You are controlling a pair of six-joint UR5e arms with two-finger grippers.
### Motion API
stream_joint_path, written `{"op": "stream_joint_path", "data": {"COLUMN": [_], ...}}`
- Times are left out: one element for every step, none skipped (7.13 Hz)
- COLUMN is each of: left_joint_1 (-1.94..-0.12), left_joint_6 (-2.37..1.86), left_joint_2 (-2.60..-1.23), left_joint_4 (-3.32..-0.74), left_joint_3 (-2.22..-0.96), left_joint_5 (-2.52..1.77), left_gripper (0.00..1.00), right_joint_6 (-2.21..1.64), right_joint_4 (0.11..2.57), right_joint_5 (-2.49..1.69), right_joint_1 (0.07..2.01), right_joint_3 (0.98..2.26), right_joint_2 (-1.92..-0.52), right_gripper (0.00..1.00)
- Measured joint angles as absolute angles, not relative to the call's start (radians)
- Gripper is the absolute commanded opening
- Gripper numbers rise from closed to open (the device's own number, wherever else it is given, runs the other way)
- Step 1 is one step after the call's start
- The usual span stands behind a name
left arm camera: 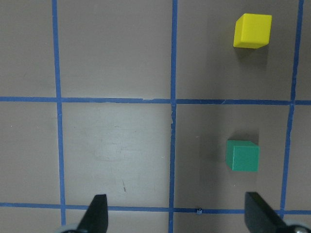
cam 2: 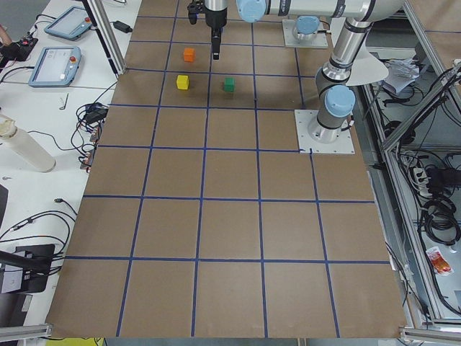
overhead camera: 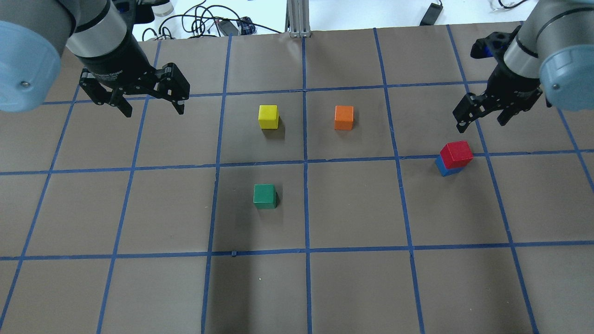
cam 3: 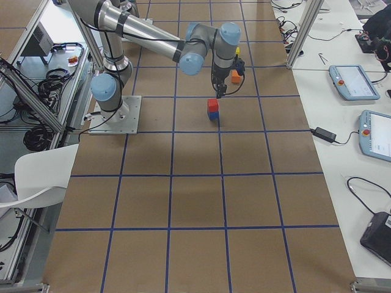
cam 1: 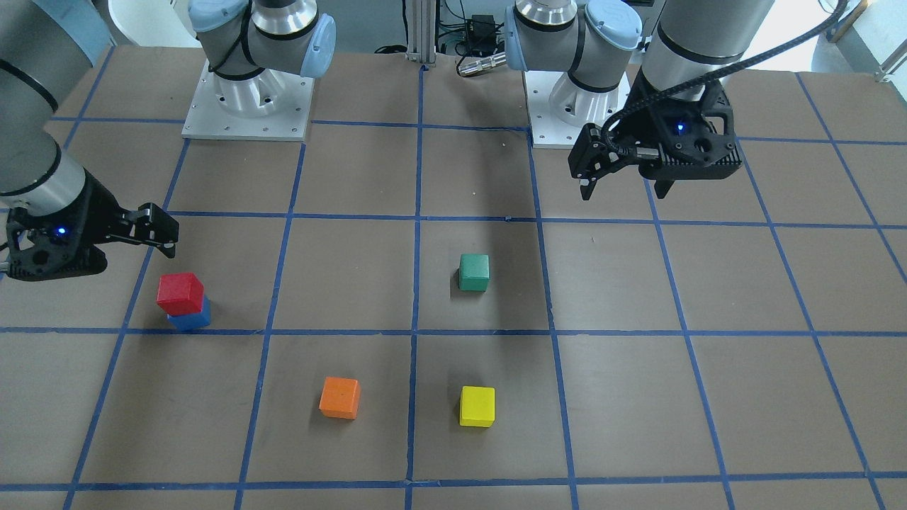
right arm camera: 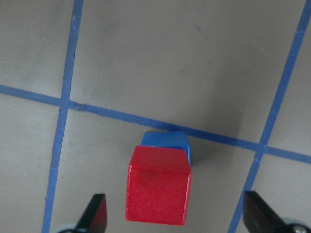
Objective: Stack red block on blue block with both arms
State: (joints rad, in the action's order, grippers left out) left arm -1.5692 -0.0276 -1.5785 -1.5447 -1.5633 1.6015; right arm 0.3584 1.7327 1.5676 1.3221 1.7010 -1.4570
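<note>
Stack upright on tabletop (overhead camera: 352,208): red block (cam 1: 181,292) atop blue block (cam 1: 191,320), slightly askew. Right pincer (overhead camera: 481,121) spread, hovering above it; left pincer (overhead camera: 154,110) spread, well apart.

Work surface: a large table (overhead camera: 352,287) covered in brown sheet and divided into squares by blue tape lines (overhead camera: 305,208). An aluminium post (overhead camera: 297,16) stands at its far edge. A white bench (cam 2: 36,94) runs alongside, carrying two handheld control tablets (cam 2: 55,65) and loose cables (cam 2: 90,115). A white chair (cam 3: 36,174) sits beside the table. Lighting is even, with soft shadows.
</note>
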Motion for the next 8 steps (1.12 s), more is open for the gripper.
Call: {"op": "stream_joint_path", "data": {"left_joint_1": [-1.569, -1.569, -1.569, -1.569, -1.569, -1.569, -1.569, -1.569], "left_joint_6": [-0.028, -0.028, -0.028, -0.028, -0.028, -0.028, -0.028, -0.028], "left_joint_2": [-1.578, -1.578, -1.578, -1.578, -1.578, -1.578, -1.578, -1.577], "left_joint_4": [-1.545, -1.545, -1.545, -1.545, -1.545, -1.545, -1.545, -1.545], "left_joint_3": [-1.563, -1.563, -1.563, -1.564, -1.564, -1.564, -1.565, -1.566], "left_joint_5": [1.601, 1.601, 1.601, 1.602, 1.602, 1.603, 1.603, 1.603], "left_gripper": [1.0, 1.0, 1.0, 1.0, 1.0, 1.0, 1.0, 1.0], "right_joint_6": [0.289, 0.249, 0.22, 0.19, 0.171, 0.156, 0.115, 0.055], "right_joint_4": [1.653, 1.602, 1.569, 1.556, 1.553, 1.551, 1.54, 1.527], "right_joint_5": [1.565, 1.566, 1.568, 1.569, 1.571, 1.573, 1.573, 1.572], "right_joint_1": [1.352, 1.406, 1.47, 1.525, 1.555, 1.567, 1.572, 1.574], "right_joint_3": [1.643, 1.593, 1.559, 1.545, 1.54, 1.541, 1.548, 1.565], "right_joint_2": [-1.48, -1.493, -1.498, -1.497, -1.493, -1.493, -1.502, -1.518], "right_gripper": [1.0, 1.0, 1.0, 1.0, 1.0, 1.0, 1.0, 1.0]}}
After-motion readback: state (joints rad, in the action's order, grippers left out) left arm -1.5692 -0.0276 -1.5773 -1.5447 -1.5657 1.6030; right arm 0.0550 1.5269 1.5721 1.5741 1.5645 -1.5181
